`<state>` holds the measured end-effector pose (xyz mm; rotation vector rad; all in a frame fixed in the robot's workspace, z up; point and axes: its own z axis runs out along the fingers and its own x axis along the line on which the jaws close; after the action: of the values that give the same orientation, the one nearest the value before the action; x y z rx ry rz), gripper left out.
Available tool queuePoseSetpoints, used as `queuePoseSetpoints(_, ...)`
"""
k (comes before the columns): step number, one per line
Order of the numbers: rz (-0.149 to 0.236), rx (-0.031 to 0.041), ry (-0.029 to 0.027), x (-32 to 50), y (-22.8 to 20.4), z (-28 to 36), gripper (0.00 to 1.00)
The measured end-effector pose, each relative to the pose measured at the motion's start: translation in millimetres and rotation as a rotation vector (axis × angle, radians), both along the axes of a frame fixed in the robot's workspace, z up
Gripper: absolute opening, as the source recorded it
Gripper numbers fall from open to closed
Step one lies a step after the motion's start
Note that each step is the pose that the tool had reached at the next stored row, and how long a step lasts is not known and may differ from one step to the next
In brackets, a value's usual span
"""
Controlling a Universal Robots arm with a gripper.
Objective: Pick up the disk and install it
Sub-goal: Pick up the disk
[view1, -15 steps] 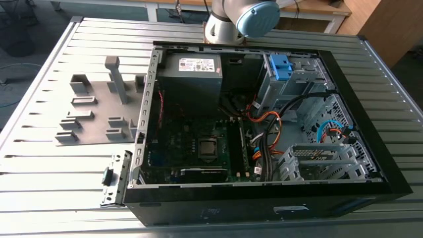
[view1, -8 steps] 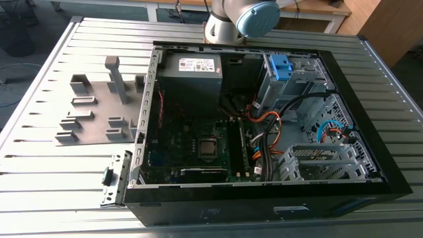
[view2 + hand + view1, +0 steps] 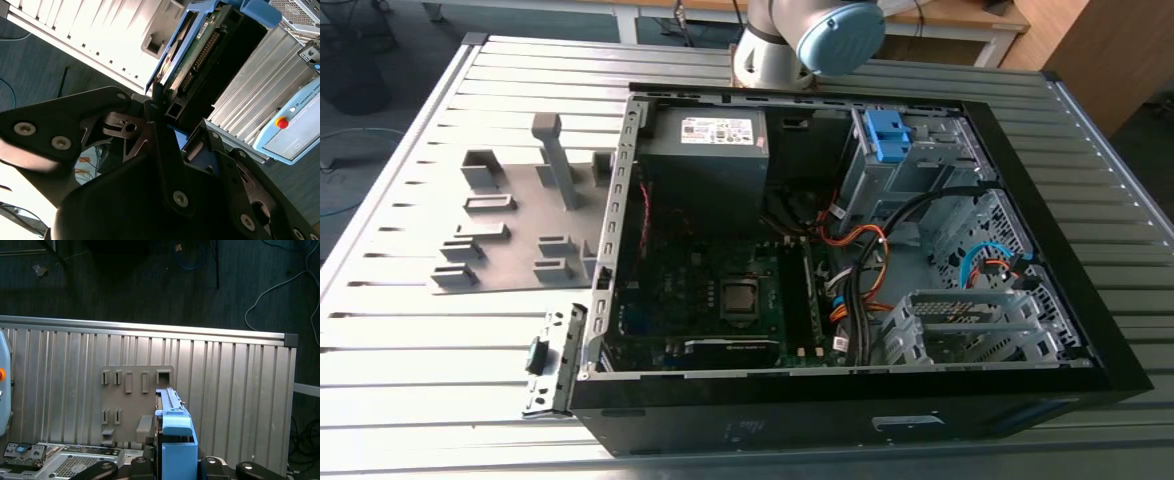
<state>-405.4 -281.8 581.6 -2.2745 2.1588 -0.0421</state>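
In the exterior view, an open computer case (image 3: 854, 400) sits on the ribbed metal table (image 3: 427, 380), filling its middle and the side toward the exterior view's right. A grey slotted plate (image 3: 507, 250) lies just beside the case, toward the table edge on the exterior view's left. My arm (image 3: 807, 40) rises at the table's far edge.

In the second wrist view, my gripper (image 3: 172, 107) is clamped on the disk (image 3: 192, 50). The jaws press on its end, and the blue frame runs along its side. Its green circuit board faces the camera. I hold the disk in the air above the table (image 3: 100, 25). A control pad (image 3: 295, 125) with a red button lies on the table.

In the first wrist view, the disk (image 3: 175, 440) stands on edge in my grip, blue frame toward the camera. It is raised over the table (image 3: 225, 390) in line with the plate (image 3: 135, 405). The case (image 3: 75, 465) shows close beside it, and the table's long edge lies beyond the plate.
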Motion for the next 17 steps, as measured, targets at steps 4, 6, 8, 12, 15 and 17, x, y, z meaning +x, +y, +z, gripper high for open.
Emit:
queuePoseSetpoints(4,0.0,0.0,0.0004,2.4,-2.6,-2.5,0.36)
queuePoseSetpoints(6,0.0,0.0002,0.0005,5.7,-7.0,-6.1,0.36)
queuePoseSetpoints(8,0.0,0.0008,0.0004,8.6,-11.6,-9.7,0.36)
queuePoseSetpoints(12,-0.002,0.0087,0.0005,10.9,-18.3,-16.1,0.36)
queuePoseSetpoints(15,-0.021,0.0214,0.0006,10.9,-18.6,-18.2,0.36)
queuePoseSetpoints(17,-0.044,0.0302,0.0003,10.9,-18.6,-19.6,0.36)
